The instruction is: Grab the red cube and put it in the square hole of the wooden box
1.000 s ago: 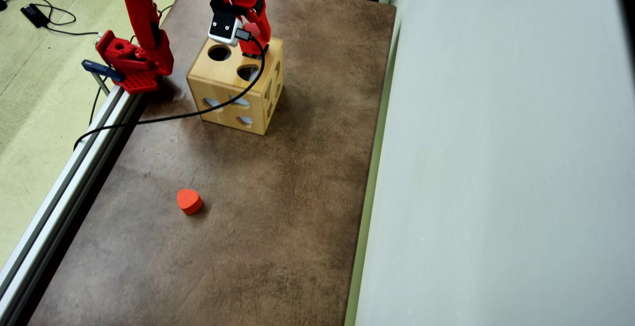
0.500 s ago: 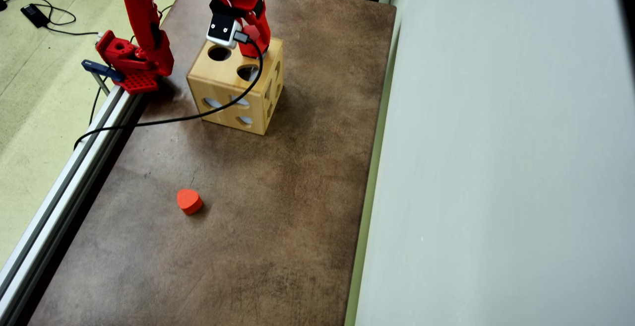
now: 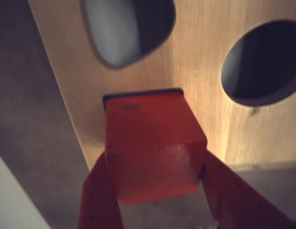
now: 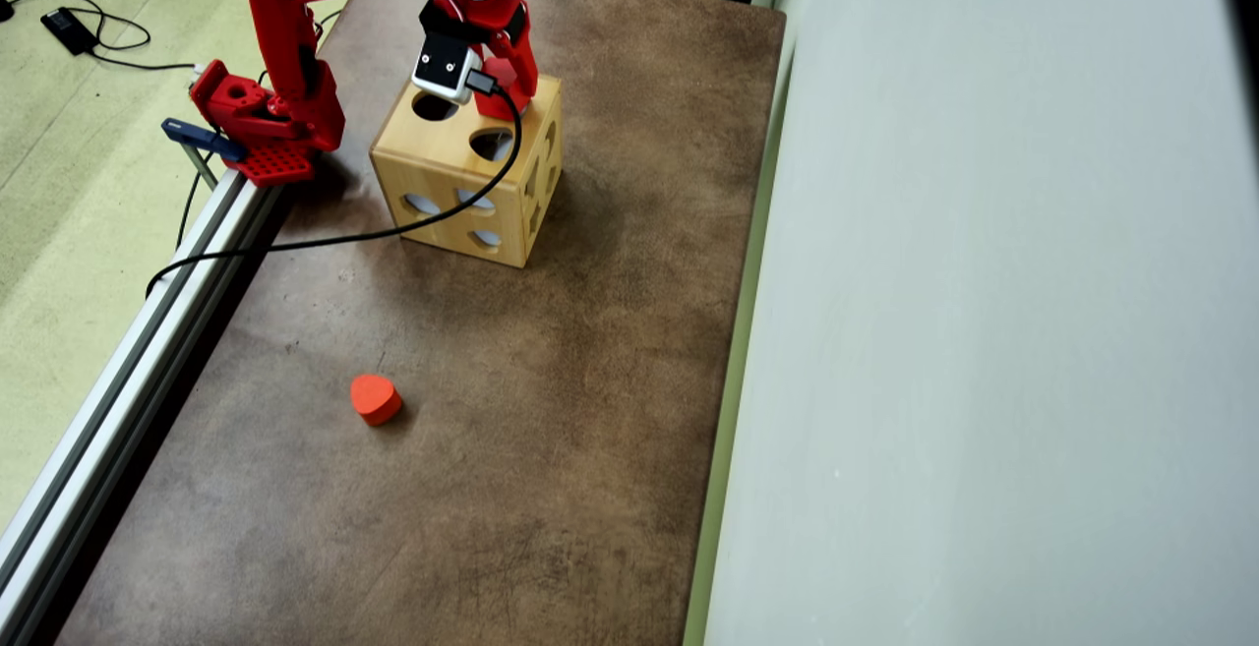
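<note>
In the wrist view we see our pincer [image 3: 157, 191] clamped on the red cube [image 3: 153, 143], its far end at the dark square hole [image 3: 143, 93] in the wooden box [image 3: 200, 95]. Overhead, a red rounded block [image 4: 375, 398] lies well apart on the table [image 4: 590, 381].

We count one red cube [image 3: 150, 143], seen in the wrist view. We count one light wooden box with cut-out holes [image 4: 443, 169] in the overhead view, and one rounded orange-red block [image 4: 375, 398] lying on the brown mottled surface [image 4: 551, 449]. On the box's top face, we count three openings in the wrist view; on its side faces the overhead view shows several more, too small to count exactly. One red end effector [image 3: 160, 191] is present.
</note>
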### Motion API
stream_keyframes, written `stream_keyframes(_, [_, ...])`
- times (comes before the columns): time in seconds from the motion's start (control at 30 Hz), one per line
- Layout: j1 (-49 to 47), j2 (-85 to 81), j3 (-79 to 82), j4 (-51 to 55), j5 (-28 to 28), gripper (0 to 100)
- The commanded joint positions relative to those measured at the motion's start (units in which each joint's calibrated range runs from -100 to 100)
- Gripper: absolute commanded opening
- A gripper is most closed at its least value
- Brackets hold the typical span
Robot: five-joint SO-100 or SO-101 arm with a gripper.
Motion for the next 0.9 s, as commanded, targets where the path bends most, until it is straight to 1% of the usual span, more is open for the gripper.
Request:
stream_keyframes(0.0, [-1.09, -0.54, -0.61, -0.55, 0.39, 3])
stream_keyframes(0.1, [-1.09, -0.28, -0.52, -0.55, 0.34, 3])
stream_keyframes(0.27, [-0.42, 4.73, -0.43, -0.47, 0.39, 3])
stream_keyframes(0.7, [-0.19, 5.07, -0.61, -0.55, 0.98, 3])
stream_keyframes(0.8, [-0.19, 4.98, -0.61, -0.47, 2.2, 7])
stream_keyframes(0.87, [-0.19, 4.73, -0.61, -0.31, 2.25, 12])
